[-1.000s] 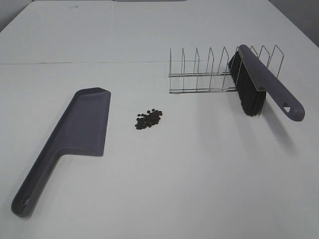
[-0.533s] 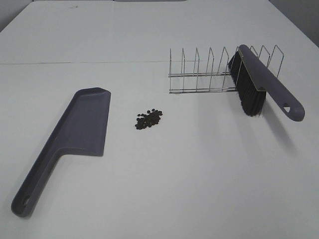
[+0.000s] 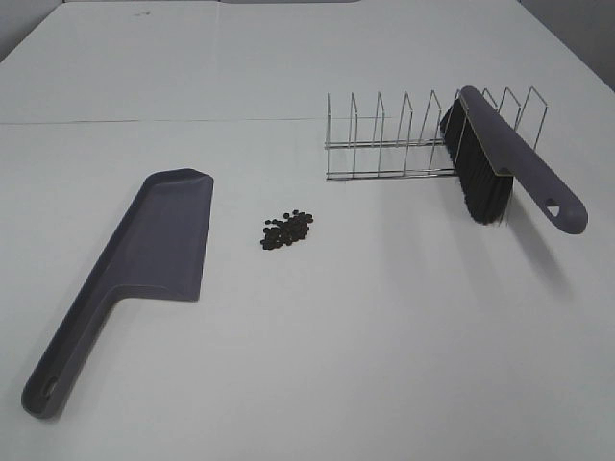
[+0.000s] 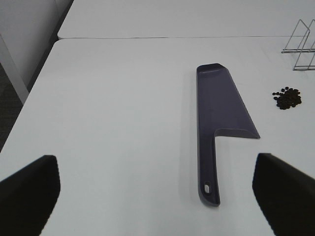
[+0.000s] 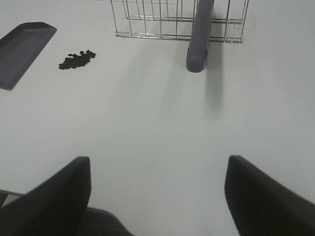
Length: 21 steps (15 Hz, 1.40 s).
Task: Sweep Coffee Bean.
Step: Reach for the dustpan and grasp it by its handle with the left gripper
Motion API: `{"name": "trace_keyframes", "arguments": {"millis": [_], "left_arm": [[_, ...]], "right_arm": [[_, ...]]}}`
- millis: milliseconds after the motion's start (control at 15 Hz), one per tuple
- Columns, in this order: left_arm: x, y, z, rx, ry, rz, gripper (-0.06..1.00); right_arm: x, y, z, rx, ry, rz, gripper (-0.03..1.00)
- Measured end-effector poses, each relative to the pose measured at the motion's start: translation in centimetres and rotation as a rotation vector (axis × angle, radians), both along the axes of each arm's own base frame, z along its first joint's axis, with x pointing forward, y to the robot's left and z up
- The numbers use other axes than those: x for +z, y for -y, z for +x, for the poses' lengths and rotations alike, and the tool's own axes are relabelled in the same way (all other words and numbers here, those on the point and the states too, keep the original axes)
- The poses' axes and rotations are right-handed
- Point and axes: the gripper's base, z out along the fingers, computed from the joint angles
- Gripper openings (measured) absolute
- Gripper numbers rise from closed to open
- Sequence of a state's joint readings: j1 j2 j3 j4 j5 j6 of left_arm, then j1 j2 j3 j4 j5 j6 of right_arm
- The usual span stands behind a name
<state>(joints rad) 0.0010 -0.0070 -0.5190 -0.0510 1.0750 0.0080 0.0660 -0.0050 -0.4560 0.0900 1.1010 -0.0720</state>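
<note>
white table, grey floor beside it

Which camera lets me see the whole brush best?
The exterior high view: the brush shows whole there, black bristles and handle, propped in the wire rack. The right wrist view catches only its handle end. The left wrist view misses it.

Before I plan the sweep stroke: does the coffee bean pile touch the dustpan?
Apart. The exterior high view shows a strip of bare table between the coffee bean pile and the dustpan; the left wrist view shows the same gap.
</note>
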Motion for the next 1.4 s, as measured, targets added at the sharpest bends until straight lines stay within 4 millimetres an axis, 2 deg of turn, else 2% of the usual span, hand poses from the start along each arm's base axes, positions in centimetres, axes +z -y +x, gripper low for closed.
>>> {"name": "trace_keyframes", "arguments": {"millis": [400, 600, 800, 1000, 1200, 1400], "left_arm": [[0.0, 0.0, 0.0, 0.000, 0.000, 0.000, 0.99], [0.7, 0.0, 1.8, -0.002, -0.138, 0.000, 0.99], [2.6, 0.2, 7.7, -0.013, -0.433, -0.019, 0.98], [2.3, 0.2, 14.3, -0.031, -0.691, -0.005, 0.98], [0.9, 0.2, 18.5, -0.041, -0.800, 0.004, 0.98], [-1.0, 0.4, 21.2, -0.046, -0.833, -0.002, 0.98]], "right_arm": [[0.0, 0.0, 0.0, 0.000, 0.000, 0.000, 0.67], [0.0, 0.0, 0.0, 0.000, 0.000, 0.000, 0.67], [0.0, 0.0, 0.0, 0.000, 0.000, 0.000, 0.67], [0.0, 0.0, 0.0, 0.000, 0.000, 0.000, 0.67], [0.0, 0.0, 0.0, 0.000, 0.000, 0.000, 0.67], [0.0, 0.0, 0.0, 0.000, 0.000, 0.000, 0.67]]}}
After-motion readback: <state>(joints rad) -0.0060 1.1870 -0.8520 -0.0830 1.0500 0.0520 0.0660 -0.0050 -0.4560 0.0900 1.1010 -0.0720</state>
